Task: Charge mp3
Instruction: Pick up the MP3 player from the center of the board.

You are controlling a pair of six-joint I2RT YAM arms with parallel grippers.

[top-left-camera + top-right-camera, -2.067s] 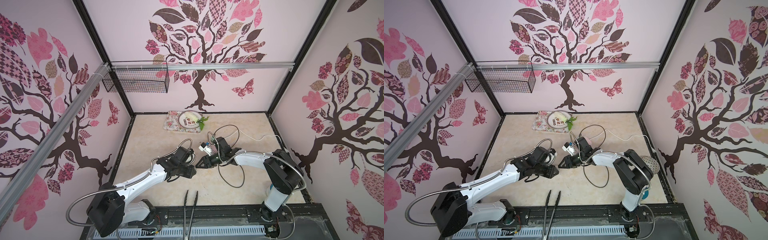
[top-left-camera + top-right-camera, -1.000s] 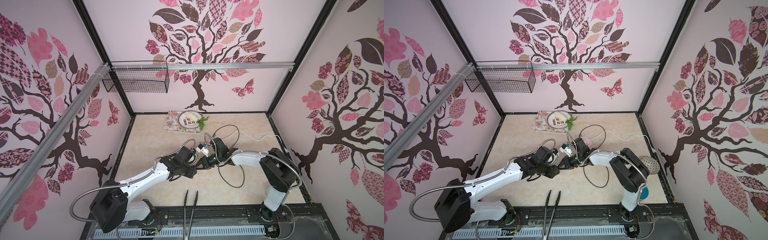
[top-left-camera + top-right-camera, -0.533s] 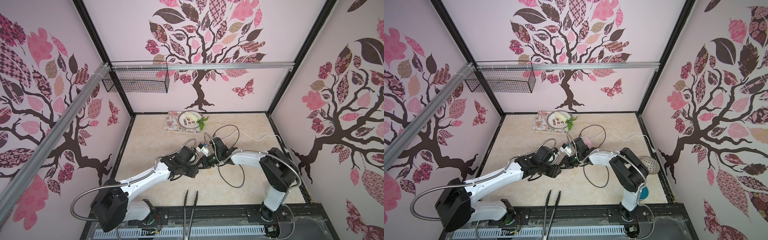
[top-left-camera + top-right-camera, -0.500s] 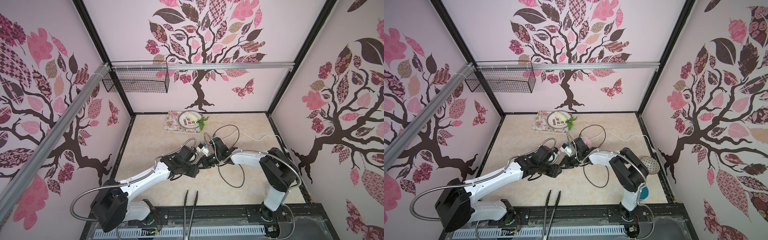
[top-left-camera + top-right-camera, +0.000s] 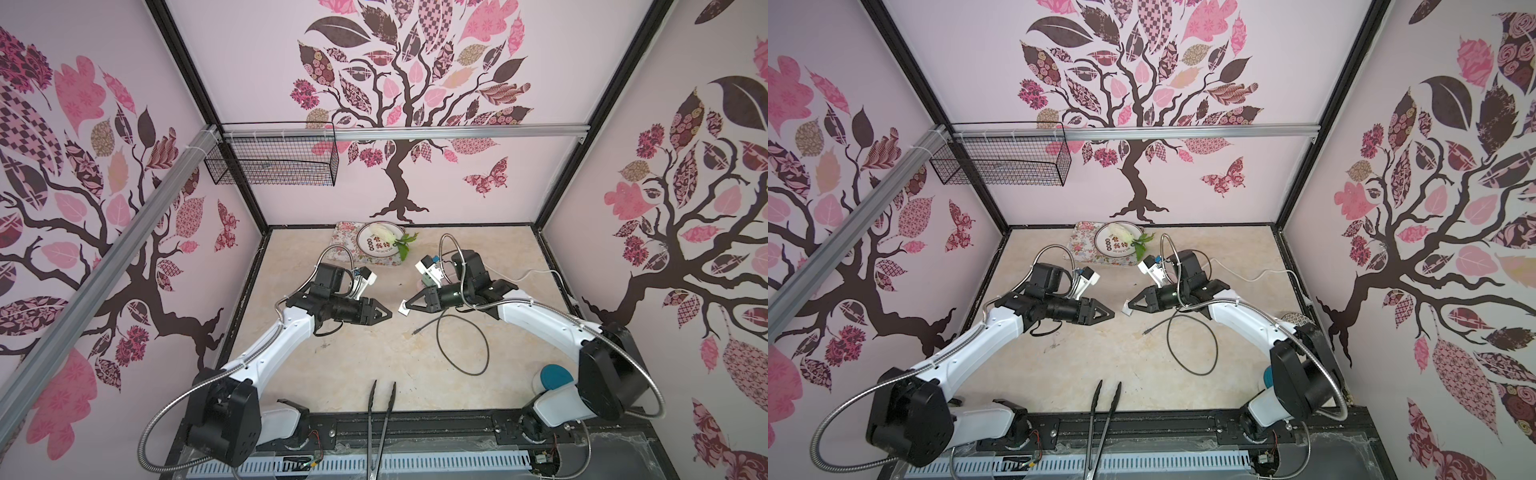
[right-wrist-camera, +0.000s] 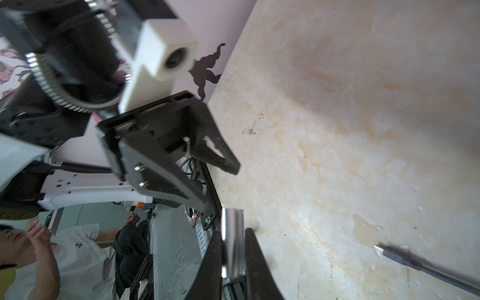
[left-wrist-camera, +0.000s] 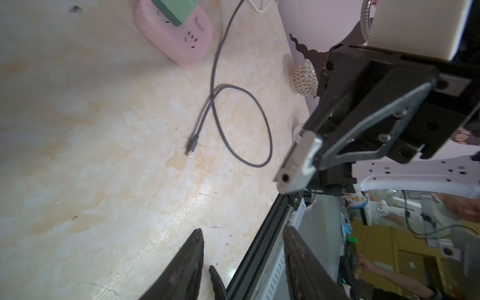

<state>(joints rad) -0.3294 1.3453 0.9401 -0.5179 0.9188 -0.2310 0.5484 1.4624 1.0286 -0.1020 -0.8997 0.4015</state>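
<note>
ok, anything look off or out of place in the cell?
The black tongs stick out past the front edge of the table, over the rail. The plug end of the cable lies loose, unconnected, while the right claw grips the mp3 and the left claw is open and empty.

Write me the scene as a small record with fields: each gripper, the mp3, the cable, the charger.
left gripper: open, empty, tips pointing at the right gripper, a gap between them
right gripper: shut on the mp3
mp3: pinched at the fingertips, nothing plugged into it
cable: dark, looped on the table
cable connector: free, lying on the table, touched by neither gripper
green plug: sitting in the pink power strip
task state: mp3 not yet connected
</note>
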